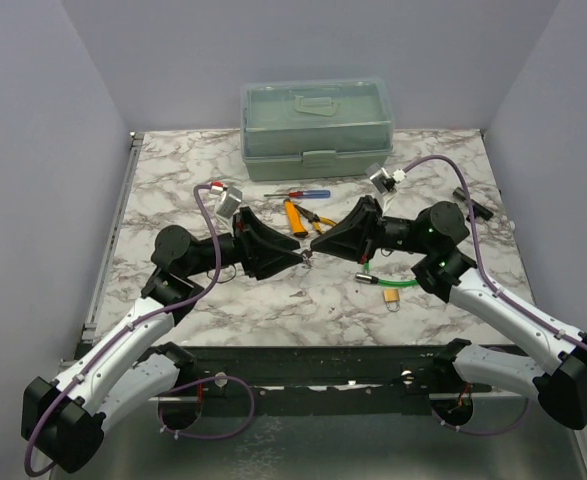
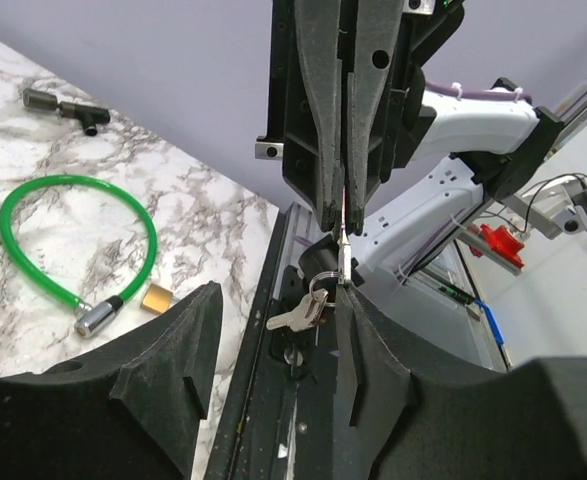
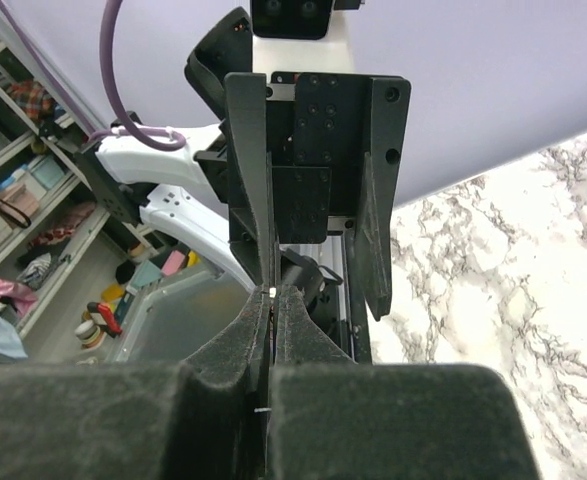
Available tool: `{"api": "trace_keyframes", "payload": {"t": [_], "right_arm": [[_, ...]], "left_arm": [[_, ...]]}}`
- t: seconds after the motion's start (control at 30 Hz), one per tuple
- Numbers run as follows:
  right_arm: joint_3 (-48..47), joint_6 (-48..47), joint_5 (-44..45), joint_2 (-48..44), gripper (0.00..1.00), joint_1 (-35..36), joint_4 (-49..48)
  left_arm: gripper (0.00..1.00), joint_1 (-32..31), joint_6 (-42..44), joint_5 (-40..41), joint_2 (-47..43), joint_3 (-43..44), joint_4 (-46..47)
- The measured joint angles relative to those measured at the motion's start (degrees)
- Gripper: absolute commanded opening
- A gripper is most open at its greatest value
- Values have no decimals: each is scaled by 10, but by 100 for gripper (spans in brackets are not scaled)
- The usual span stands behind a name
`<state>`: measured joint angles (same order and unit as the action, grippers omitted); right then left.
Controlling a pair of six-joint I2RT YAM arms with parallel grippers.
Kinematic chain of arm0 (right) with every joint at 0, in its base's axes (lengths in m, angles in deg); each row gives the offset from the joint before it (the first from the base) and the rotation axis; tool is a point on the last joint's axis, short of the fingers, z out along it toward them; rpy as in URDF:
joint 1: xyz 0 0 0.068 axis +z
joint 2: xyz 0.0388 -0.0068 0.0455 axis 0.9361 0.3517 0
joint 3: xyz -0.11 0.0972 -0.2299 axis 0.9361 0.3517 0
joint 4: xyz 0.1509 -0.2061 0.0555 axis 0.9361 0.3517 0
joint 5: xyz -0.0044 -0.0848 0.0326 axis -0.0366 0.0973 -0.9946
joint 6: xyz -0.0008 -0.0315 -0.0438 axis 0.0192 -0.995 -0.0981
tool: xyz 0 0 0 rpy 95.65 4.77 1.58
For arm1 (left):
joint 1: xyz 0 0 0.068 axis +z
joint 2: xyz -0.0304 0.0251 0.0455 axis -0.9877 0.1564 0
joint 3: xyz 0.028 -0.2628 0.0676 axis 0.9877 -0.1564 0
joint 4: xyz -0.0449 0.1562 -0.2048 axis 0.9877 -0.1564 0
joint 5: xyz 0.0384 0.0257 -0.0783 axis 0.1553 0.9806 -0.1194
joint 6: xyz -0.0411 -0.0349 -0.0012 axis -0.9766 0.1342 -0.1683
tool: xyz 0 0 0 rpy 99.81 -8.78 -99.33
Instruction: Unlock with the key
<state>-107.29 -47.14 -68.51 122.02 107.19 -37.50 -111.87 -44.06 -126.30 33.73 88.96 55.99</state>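
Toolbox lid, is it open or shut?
Shut. The toolbox has its lid flat on the base, with no gap showing.

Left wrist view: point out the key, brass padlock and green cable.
key (image 2: 295, 317), left wrist view, silver blade.
brass padlock (image 2: 158, 297), left wrist view, visible body.
green cable (image 2: 98, 316), left wrist view, metal end.

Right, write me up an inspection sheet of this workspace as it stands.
Surface: marbled table top; nothing amiss seen.
Job's things: key hangs on its ring from the right gripper's tips; brass padlock lies beside the green cable lock.
Clutter: closed toolbox, screwdriver, orange-handled pliers, black fitting.
Grippers: right gripper shut on the key; left gripper open, fingers either side of it.
Cables: purple cables loop off both arms.
Surroundings: plain lilac walls; cluttered shelving beyond the table.
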Motion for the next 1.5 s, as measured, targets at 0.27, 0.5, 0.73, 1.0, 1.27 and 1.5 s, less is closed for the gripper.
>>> {"api": "trace_keyframes", "payload": {"t": [0.27, 0.5, 0.73, 1.0, 1.27, 1.5], "right_arm": [[-6, 6, 7, -1, 0, 0, -15], [-10, 5, 7, -1, 0, 1, -7], [-11, 2, 18, 5, 0, 2, 19], [-11, 2, 18, 10, 0, 2, 22], [-11, 2, 18, 11, 0, 2, 22], [-11, -5, 18, 12, 0, 2, 27]], "left_arm": [[54, -3, -26, 0, 2, -3, 47], [62, -10, -38, 1, 5, -8, 75], [57, -19, -46, 1, 6, -8, 105], [44, -28, -46, 2, 33, -9, 124], [30, -33, -45, 2, 54, -9, 127], [61, -34, -45, 6, 52, -10, 130]]}}
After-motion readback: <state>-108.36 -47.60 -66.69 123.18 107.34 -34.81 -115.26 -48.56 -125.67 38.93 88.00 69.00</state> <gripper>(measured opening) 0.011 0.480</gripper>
